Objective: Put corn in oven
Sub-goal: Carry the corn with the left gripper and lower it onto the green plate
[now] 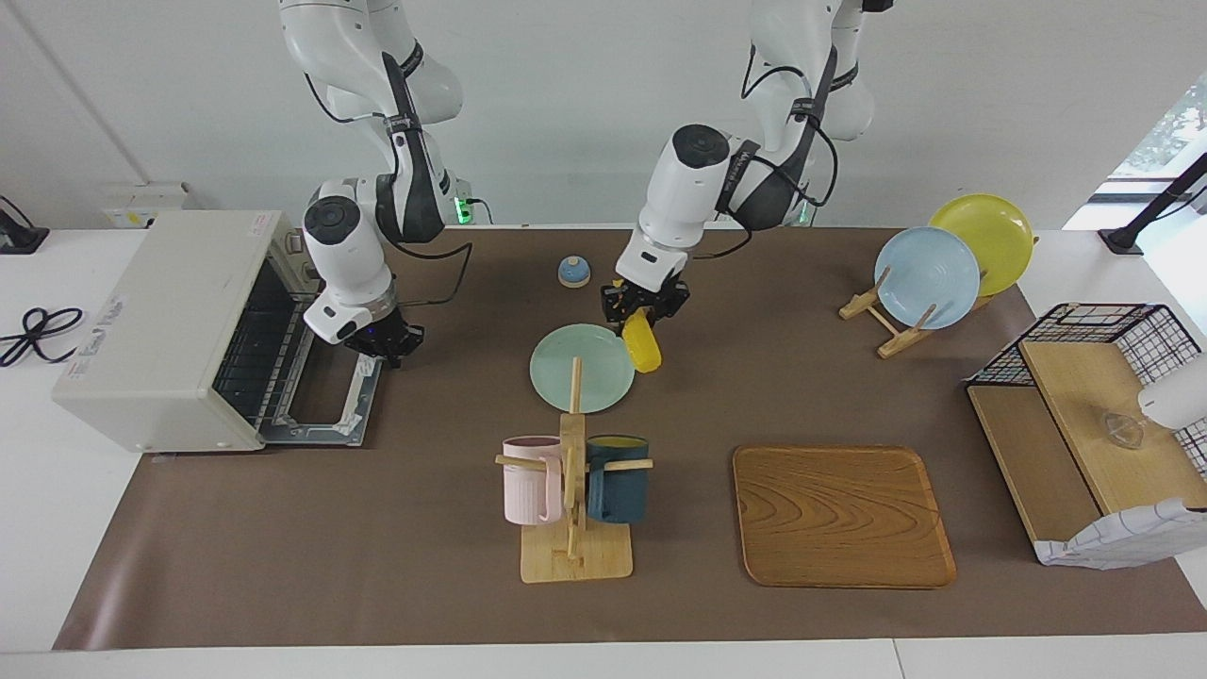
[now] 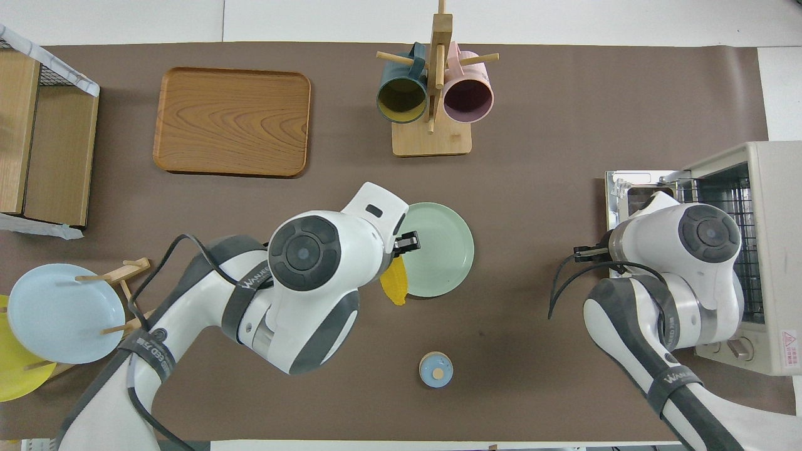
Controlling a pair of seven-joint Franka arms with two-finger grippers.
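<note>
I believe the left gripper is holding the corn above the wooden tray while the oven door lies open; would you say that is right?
Not quite. The left gripper does hold the corn, but over the edge of the green plate, not above the wooden tray, as the facing view shows. The oven door does lie open.
</note>
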